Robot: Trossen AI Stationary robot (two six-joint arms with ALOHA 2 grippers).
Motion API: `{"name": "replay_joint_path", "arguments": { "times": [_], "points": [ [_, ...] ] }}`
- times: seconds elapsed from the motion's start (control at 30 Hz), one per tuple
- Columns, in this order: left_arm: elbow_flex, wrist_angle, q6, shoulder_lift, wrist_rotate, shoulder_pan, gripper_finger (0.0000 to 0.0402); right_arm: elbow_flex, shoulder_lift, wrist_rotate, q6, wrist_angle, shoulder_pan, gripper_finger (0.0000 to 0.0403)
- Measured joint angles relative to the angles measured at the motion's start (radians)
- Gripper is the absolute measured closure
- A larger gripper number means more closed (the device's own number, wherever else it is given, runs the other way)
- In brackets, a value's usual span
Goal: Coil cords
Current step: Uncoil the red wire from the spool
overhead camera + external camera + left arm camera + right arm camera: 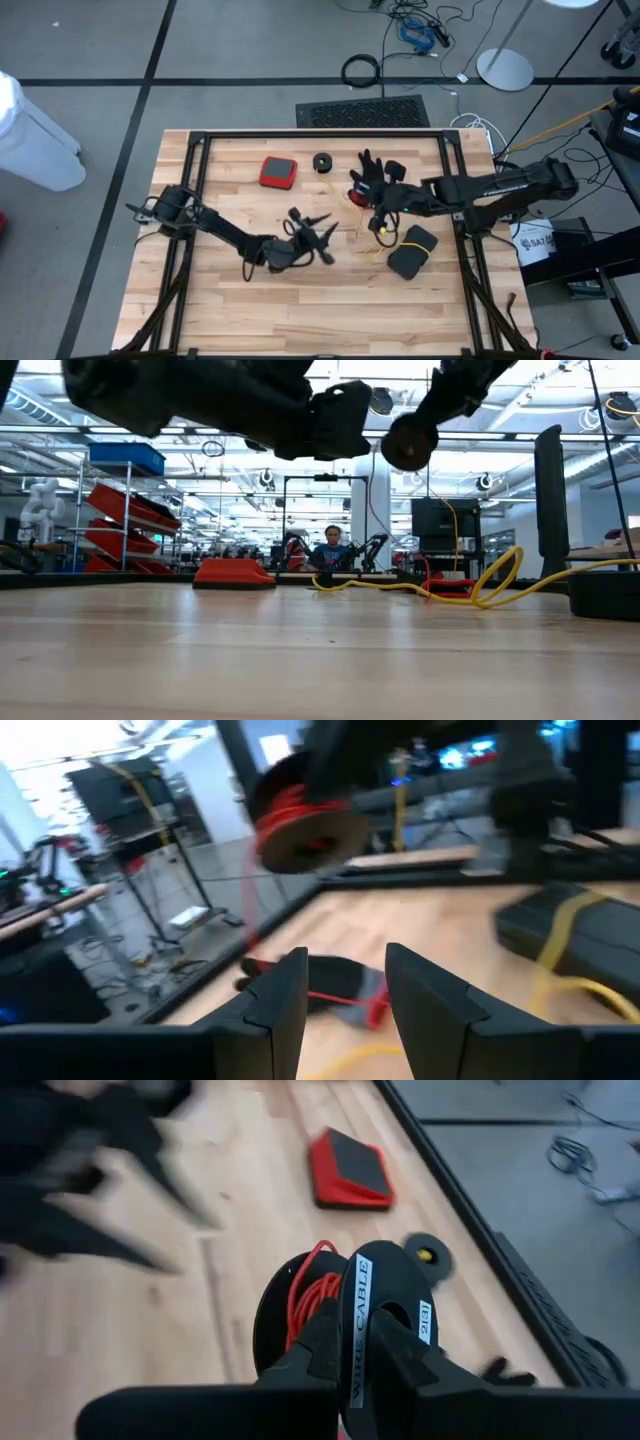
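from my seat i see the wooden table with a red pad lying flat toward its far side. a black glove sprawls to the right of that pad, and a dark pouch lies nearer the right edge. on the floor beyond the table, a black mat lies just past the far edge, a coiled black cable ring behind it, a round white base off to the right.
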Motion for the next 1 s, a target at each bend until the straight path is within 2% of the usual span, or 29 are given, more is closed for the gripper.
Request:
{"name": "replay_joint_path", "arguments": {
  "times": [0.1,0.27,0.53,0.73,1.0],
  "points": [
    [0.0,0.037,-0.002,0.0,0.005,0.035,0.0258,0.0,-0.002,-0.001,0.01,0.023,0.041,0.039],
    [0.0,0.09,-0.029,0.0,0.118,0.067,0.0258,0.0,0.001,0.007,0.017,0.034,0.075,0.039],
    [0.014,0.098,-0.03,0.0,0.12,0.104,0.0258,0.0,0.002,0.002,0.016,0.056,0.085,0.0387],
    [0.034,0.056,-0.03,0.0,0.122,0.131,0.0258,0.0,0.002,-0.078,0.013,0.063,0.084,0.0383],
    [0.048,0.017,-0.055,0.0,0.122,0.149,0.0268,0.001,0.002,-0.102,0.01,0.076,0.082,0.0383]
  ]
}}
